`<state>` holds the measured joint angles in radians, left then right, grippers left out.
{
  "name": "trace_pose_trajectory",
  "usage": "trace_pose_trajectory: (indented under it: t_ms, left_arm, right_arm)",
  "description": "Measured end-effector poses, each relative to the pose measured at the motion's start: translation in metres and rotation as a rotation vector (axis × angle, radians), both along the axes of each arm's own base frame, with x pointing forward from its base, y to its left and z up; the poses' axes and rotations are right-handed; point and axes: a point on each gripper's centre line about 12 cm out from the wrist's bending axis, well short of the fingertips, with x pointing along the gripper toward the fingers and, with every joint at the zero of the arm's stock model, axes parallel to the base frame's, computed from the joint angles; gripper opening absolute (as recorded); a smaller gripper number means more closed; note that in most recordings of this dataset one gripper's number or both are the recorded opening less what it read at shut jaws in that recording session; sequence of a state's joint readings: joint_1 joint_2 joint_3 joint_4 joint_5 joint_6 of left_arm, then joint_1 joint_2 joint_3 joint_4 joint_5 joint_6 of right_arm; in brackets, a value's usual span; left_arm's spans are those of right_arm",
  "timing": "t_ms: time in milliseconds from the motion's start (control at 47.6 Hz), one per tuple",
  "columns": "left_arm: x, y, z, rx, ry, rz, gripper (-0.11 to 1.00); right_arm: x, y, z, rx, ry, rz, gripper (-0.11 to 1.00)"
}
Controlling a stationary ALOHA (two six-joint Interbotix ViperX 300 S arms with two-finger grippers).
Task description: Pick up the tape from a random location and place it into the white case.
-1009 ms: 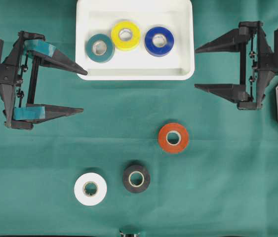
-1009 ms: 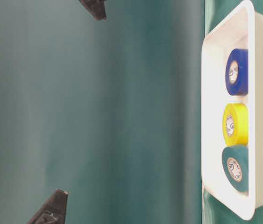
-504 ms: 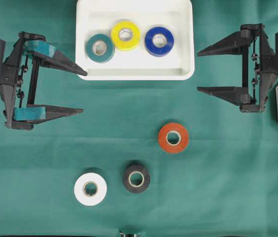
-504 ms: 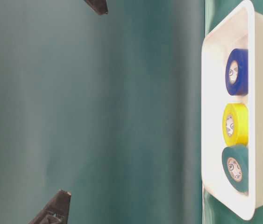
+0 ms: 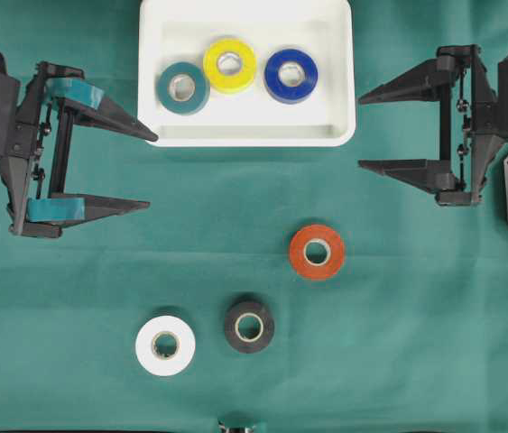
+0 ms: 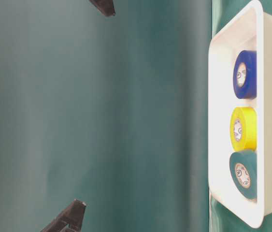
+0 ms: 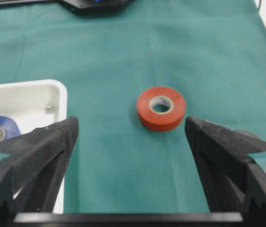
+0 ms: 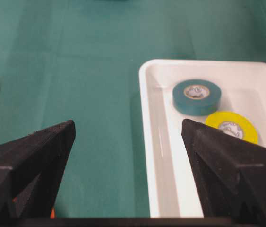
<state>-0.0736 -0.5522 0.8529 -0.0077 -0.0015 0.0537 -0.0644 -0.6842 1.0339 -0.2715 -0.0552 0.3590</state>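
Tape case first: the white case (image 5: 246,133) lay at the far edge between both wide-open, empty grippers, left gripper (image 5: 150,170) and right gripper (image 5: 360,128). The orange tape (image 5: 317,252) lay nearer, right of centre, apart from both.

The case (image 5: 246,135) lies at the far edge of the surface (image 5: 416,343), midway along it, with three tape rolls (image 5: 229,65) in a row inside. Three more rolls (image 5: 317,252) lie on the surface nearer the near edge. The left hand (image 5: 150,170) and right hand (image 5: 362,128) flank the case, apart from it.
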Motion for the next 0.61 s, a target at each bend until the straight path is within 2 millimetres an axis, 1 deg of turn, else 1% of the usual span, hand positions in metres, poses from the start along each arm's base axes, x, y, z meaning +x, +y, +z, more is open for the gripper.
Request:
trace_pose_trajectory:
  t_ms: [231,462,609]
  left_arm:
    - [-0.0004,-0.0004,-0.001,0.001,0.009,-0.002,0.93]
    - [-0.0002,-0.0004,-0.0017,-0.001,0.012,-0.001,0.91]
    - [-0.0001,0.0,-0.0017,-0.001,0.012,0.0,0.91]
  right_arm:
    - [0.002,0.0002,-0.0039,0.002,0.015,0.001,0.86]
    - [0.0024,-0.0002,-0.0046,0.003,0.018,-0.001,0.79]
    - [0.0024,0.0002,-0.0048,0.003,0.02,0.001,0.79]
